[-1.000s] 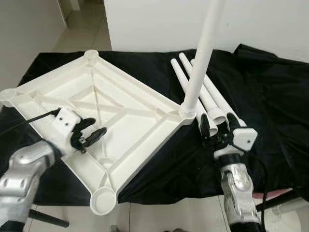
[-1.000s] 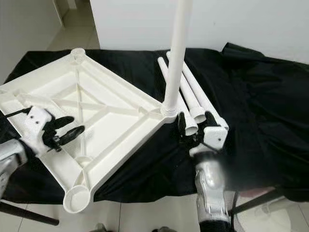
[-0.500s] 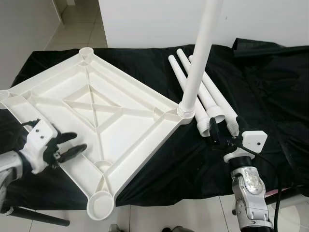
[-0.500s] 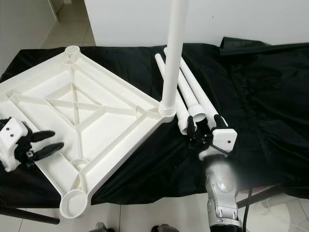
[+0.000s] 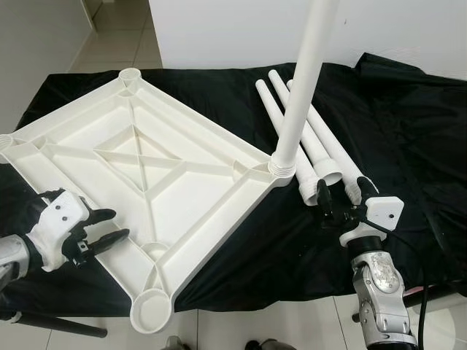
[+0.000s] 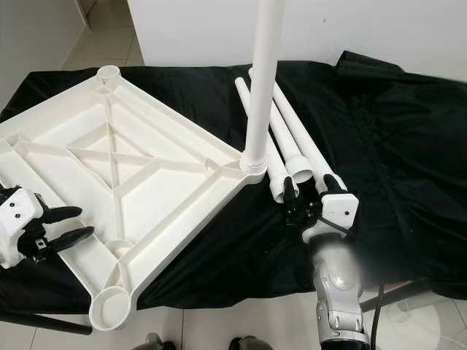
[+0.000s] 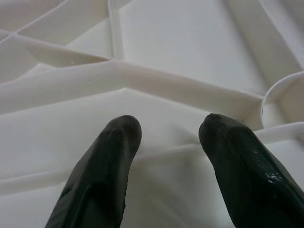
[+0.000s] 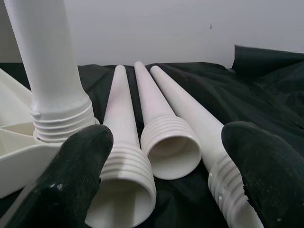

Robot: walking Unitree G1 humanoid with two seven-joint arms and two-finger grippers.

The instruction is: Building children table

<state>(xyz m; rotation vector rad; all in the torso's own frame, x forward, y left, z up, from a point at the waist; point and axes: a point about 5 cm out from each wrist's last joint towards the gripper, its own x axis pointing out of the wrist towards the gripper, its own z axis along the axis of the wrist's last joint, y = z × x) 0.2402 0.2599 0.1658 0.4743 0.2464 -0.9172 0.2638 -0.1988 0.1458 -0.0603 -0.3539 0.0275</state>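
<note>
Right gripper [image 5: 341, 198]: fingers spread apart, nothing between them, hovering just in front of the threaded open ends of three loose table legs [image 5: 314, 149]. Seen from the right wrist, one black fingertip [image 8: 78, 156] near the leftmost leg's mouth, the other beside the rightmost leg, the middle leg's hollow end facing the camera. Legs lying side by side on the black cloth [image 5: 408, 138], touching or nearly so, tapering away toward the white wall [image 5: 233, 29].

Just to the left of them: a fourth leg [image 5: 303, 80], upright, screwed into the corner socket of the white table top [image 5: 146, 160], threads showing at its base. Table top upside down on the cloth, ribbed underside up, round sockets at the other three corners bare, near corner jutting past the cloth's edge over the tiled floor [image 5: 241, 324].

Left gripper [image 5: 102, 227]: fingers parted, holding nothing, at the table top's near left edge, tips over the rim. From the left wrist, both black fingertips [image 7: 118, 142] poised above white ribs and a curved socket wall.
</note>
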